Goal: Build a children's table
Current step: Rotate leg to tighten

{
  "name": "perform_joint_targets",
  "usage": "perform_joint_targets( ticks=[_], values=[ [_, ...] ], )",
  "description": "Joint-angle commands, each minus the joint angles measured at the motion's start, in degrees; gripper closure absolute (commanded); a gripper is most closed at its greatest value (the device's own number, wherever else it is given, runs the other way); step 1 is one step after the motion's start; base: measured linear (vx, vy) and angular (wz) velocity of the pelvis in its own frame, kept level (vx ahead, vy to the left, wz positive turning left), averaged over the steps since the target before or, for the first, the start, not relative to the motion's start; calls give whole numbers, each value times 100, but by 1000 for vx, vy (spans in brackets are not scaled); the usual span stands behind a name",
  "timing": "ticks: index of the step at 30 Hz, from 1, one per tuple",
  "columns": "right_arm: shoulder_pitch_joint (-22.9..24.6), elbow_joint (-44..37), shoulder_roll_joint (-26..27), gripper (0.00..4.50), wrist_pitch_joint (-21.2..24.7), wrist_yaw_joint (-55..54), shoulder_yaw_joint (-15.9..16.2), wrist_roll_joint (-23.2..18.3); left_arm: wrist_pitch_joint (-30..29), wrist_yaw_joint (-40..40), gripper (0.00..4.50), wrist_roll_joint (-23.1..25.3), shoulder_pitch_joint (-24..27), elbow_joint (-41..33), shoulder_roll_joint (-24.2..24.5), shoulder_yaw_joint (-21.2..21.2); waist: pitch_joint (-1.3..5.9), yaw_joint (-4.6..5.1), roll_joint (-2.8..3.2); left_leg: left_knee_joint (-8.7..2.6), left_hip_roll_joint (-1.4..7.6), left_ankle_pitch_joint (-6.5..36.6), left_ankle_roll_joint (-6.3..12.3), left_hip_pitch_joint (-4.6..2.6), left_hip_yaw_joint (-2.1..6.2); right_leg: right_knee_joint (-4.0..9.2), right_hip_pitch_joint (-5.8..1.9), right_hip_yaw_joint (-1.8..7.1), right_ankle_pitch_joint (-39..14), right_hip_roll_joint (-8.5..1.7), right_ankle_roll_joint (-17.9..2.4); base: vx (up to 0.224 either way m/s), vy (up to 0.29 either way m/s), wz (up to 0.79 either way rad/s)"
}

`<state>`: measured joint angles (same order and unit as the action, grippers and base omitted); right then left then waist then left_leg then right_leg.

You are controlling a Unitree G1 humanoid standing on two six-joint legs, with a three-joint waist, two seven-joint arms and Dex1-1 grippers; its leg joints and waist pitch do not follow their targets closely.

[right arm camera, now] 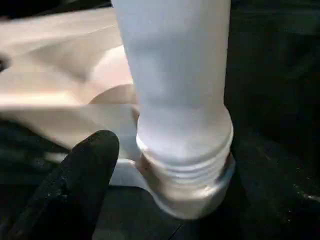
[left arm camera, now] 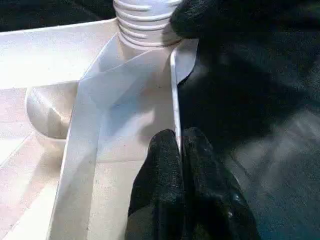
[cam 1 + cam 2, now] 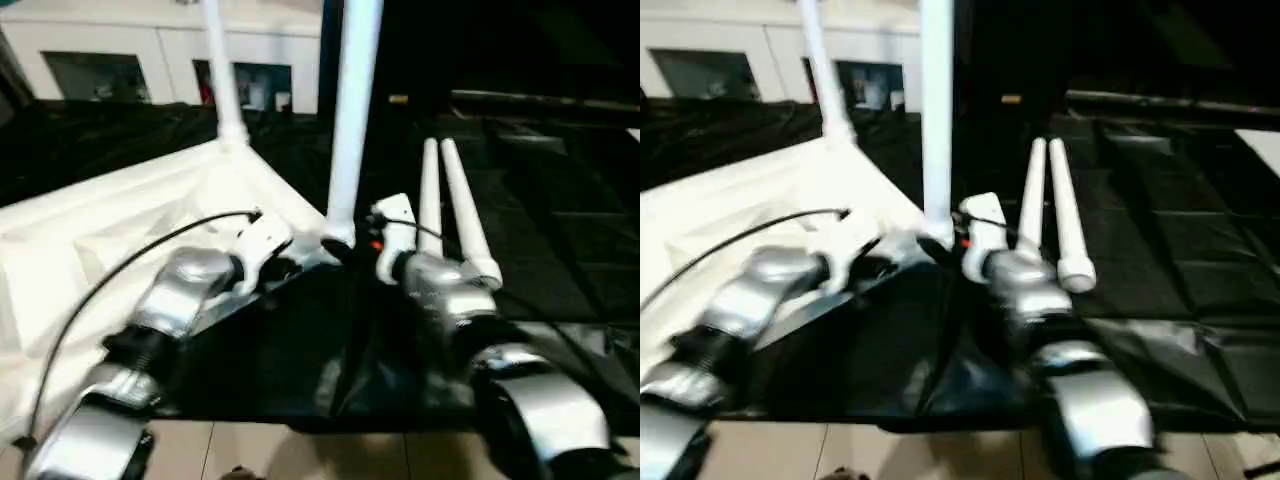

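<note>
The children's table's white tabletop (image 3: pixel 120 230) lies underside up on the left. Two white legs stand upright in its corner sockets, one at the far corner (image 3: pixel 218 70) and one at the near corner (image 3: pixel 352 120). Two more legs (image 3: pixel 452 205) lie side by side on the black mat to the right. My left gripper (image 2: pixel 178 137) is shut on the tabletop's thin rim (image 2: pixel 175 95) close to the near leg's threaded base (image 2: pixel 145 20). My right gripper (image 3: pixel 342 248) stands open at that leg's base (image 1: pixel 185 170), its one visible finger (image 1: pixel 85 185) a little apart from the tube.
A black mat (image 3: pixel 540 250) covers the work surface, with pale floor tiles (image 3: pixel 300 450) along the front edge. A white cabinet with glass doors (image 3: pixel 150 60) stands at the back. A black cable (image 3: pixel 120 270) loops over my left forearm.
</note>
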<state>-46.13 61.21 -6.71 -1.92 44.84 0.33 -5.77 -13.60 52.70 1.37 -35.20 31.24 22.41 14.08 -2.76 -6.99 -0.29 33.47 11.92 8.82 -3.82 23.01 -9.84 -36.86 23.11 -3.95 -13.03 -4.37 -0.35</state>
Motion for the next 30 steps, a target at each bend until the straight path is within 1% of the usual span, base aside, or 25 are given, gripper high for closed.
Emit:
perform_joint_targets(
  ticks=[1,2,3,5,6,7,8,10,11,12,14,15,16,17,18,20,21,23,26,28,29,30],
  values=[
    [104,-289,-138,57,18,708,281,136,205,631,450,-162,140,-308,94,244,458,-61,69,-251,135,376,493,-125,12,253,-352,206,1619,-343,-1608,0,0,0],
    [125,-327,-192,57,15,833,307,157,198,712,450,-185,170,-359,138,256,448,-68,71,-256,141,442,479,-130,5,260,-337,210,1519,-346,-1614,0,0,0],
    [143,-367,-233,57,20,936,325,163,239,818,450,-215,205,-414,181,274,439,-81,81,-274,155,645,415,-156,5,283,-317,216,1221,-354,-1635,0,0,0],
    [194,-517,-358,57,72,1289,366,153,325,1075,450,-252,308,-572,321,314,411,-120,100,-317,184,1012,252,-173,15,325,-308,232,617,-381,-1592,0,0,0],
    [222,-599,-412,57,110,1453,403,133,357,1157,450,-257,341,-618,366,319,405,-124,99,-328,191,1077,216,-176,15,333,-304,234,509,-379,-1576,0,0,0],
    [245,-669,-455,57,144,1586,437,113,378,1211,450,-257,365,-648,399,318,388,-132,102,-346,194,1231,133,-193,13,353,-287,239,293,-373,-1546,0,0,0],
    [297,-780,-526,57,206,1816,531,106,386,1254,450,-264,386,-685,434,308,388,-141,101,-354,192,1292,83,-197,19,356,-295,242,207,-367,-1509,0,0,0],
    [356,-896,-610,57,254,2056,652,128,355,1294,450,-284,404,-724,470,285,391,-148,90,-352,180,1268,46,-195,15,355,-292,250,215,-368,-1485,0,0,0],
    [382,-951,-641,75,289,2136,692,135,337,1323,450,-306,413,-749,496,276,390,-147,86,-352,174,1249,41,-178,19,352,-303,250,224,-373,-1480,0,0,0],
    [383,-954,-644,75,293,2144,696,136,334,1328,450,-309,414,-752,501,274,396,-146,80,-352,173,1215,40,-178,20,349,-305,250,251,-377,-1476,0,0,0],
    [388,-937,-651,96,264,2221,732,205,307,1393,450,-343,418,-769,539,248,404,-141,71,-335,160,1068,66,-165,17,338,-306,251,367,-382,-1507,0,0,0],
    [393,-941,-650,103,260,2237,743,224,306,1404,450,-344,421,-775,544,243,412,-146,75,-328,162,1027,75,-173,17,333,-302,248,408,-379,-1514,0,0,0],
    [394,-940,-648,103,252,2233,749,234,301,1407,450,-346,421,-777,545,240,413,-146,72,-320,159,966,104,-167,14,325,-303,248,500,-374,-1529,0,0,0],
    [410,-969,-643,121,258,2224,772,250,297,1419,450,-342,425,-787,553,230,414,-149,74,-317,158,918,128,-168,13,319,-298,245,568,-369,-1538,0,0,0],
    [420,-995,-641,121,279,2225,777,242,299,1424,450,-339,425,-790,557,226,412,-147,71,-315,155,917,136,-165,13,319,-301,245,574,-370,-1540,0,0,0],
    [435,-1050,-637,147,329,2204,781,207,290,1434,450,-345,427,-791,561,214,410,-149,77,-321,159,968,138,-171,14,327,-299,241,483,-369,-1531,0,0,0],
    [439,-1063,-633,153,351,2203,774,187,286,1437,450,-347,428,-792,563,213,410,-149,77,-322,161,981,133,-172,15,326,-297,242,464,-369,-1530,0,0,0],
    [454,-1079,-627,156,375,2196,772,168,270,1441,450,-358,430,-795,570,217,410,-151,80,-324,164,1031,102,-177,14,334,-294,246,391,-374,-1526,0,0,0],
    [482,-1078,-604,166,398,2159,745,162,244,1439,450,-363,435,-792,568,216,417,-150,77,-318,158,963,107,-169,16,319,-303,244,497,-370,-1534,0,0,0],
    [507,-924,-491,170,425,1683,637,194,102,1223,450,-319,403,-702,463,185,417,-148,72,-316,157,922,121,-170,14,314,-300,243,537,-369,-1541,0,0,0],
    [509,-848,-441,170,427,1433,598,223,27,1099,450,-291,377,-652,407,169,405,-138,62,-330,159,940,92,-175,17,323,-291,246,484,-377,-1539,0,0,0],
    [491,-581,-250,171,492,517,431,284,-184,590,450,-168,254,-429,187,103,403,-119,55,-334,157,957,65,-174,12,324,-288,254,435,-380,-1536,0,0,0]
  ],
)
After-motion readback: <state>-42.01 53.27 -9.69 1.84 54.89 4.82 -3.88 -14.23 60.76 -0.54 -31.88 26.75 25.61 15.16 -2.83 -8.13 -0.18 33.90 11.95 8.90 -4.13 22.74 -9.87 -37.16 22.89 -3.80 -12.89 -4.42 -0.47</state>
